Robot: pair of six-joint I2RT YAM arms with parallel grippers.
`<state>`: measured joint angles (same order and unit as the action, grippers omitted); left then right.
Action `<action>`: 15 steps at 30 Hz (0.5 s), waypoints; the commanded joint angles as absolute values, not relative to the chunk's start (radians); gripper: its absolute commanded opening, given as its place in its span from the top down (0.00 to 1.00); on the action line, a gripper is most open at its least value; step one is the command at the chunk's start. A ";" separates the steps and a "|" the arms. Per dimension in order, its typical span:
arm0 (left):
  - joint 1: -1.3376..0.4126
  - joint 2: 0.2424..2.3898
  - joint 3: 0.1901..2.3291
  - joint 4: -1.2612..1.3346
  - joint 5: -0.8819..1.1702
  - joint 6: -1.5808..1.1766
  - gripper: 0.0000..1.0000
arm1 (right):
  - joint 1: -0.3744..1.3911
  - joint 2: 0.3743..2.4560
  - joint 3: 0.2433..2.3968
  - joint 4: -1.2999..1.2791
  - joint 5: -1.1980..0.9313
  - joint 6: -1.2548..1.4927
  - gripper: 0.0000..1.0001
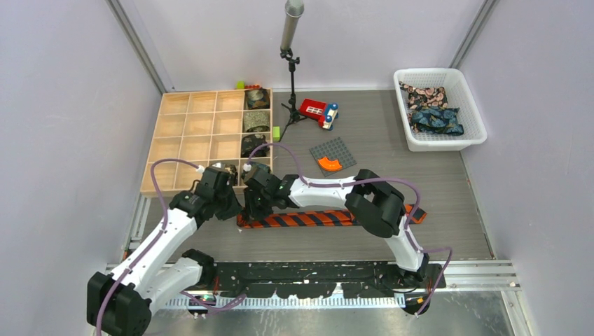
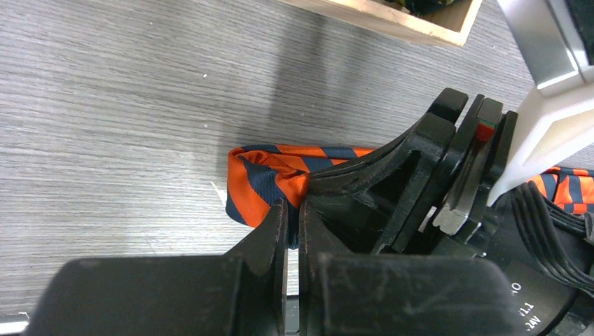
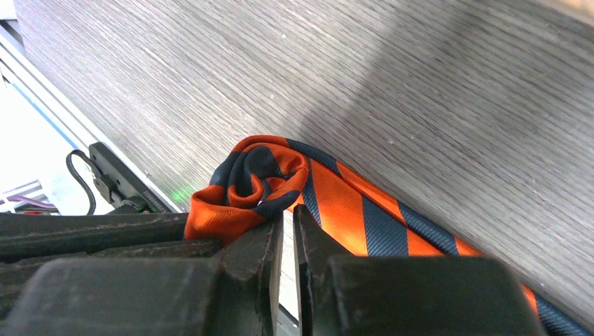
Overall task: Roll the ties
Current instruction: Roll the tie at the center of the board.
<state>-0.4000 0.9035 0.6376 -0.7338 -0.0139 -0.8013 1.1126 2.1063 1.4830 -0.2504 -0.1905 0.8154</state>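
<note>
Together, left gripper (image 2: 292, 210) and right gripper (image 3: 288, 215) pinched the striped tie (image 3: 350, 210) at its rolled end, fingers nearly closed, just beside the wooden box (image 1: 183, 136).

One orange-and-black striped tie (image 1: 308, 218) lies on the desk (image 1: 434, 203). One wooden tray (image 1: 188, 126) has sixteen compartments, and at least three rolled ties (image 1: 257, 122) show in them. One white basket (image 1: 448, 143) holds two dark patterned ties (image 1: 436, 120). There is one red toy car (image 1: 319, 112), one grey studded plate (image 1: 335, 149) and one orange piece (image 1: 328, 164).
</note>
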 commanded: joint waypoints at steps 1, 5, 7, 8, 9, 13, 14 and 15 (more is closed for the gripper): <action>-0.405 0.916 0.663 -0.732 0.044 -0.788 1.00 | 1.108 2.100 1.491 -0.164 -0.214 0.841 0.84; -0.408 0.923 0.635 -0.697 0.067 -0.799 1.00 | 1.104 2.088 1.455 -0.134 -0.218 0.854 0.84; -0.413 0.937 0.624 -0.679 0.077 -0.806 1.00 | 1.103 2.083 1.435 -0.118 -0.219 0.861 0.84; -0.417 0.946 0.621 -0.670 0.083 -0.809 1.00 | 1.101 2.080 1.425 -0.113 -0.219 0.865 0.84; -0.423 0.956 0.619 -0.659 0.085 -0.812 1.00 | 1.100 2.076 1.417 -0.108 -0.219 0.867 0.84; -0.457 0.992 0.612 -0.633 0.076 -0.826 1.00 | 1.096 2.065 1.390 -0.099 -0.217 0.872 0.84; -0.467 0.998 0.611 -0.629 0.068 -0.830 1.00 | 1.094 2.061 1.383 -0.096 -0.215 0.871 0.84; -0.476 1.003 0.610 -0.625 0.061 -0.833 1.00 | 1.094 2.056 1.378 -0.095 -0.213 0.871 0.84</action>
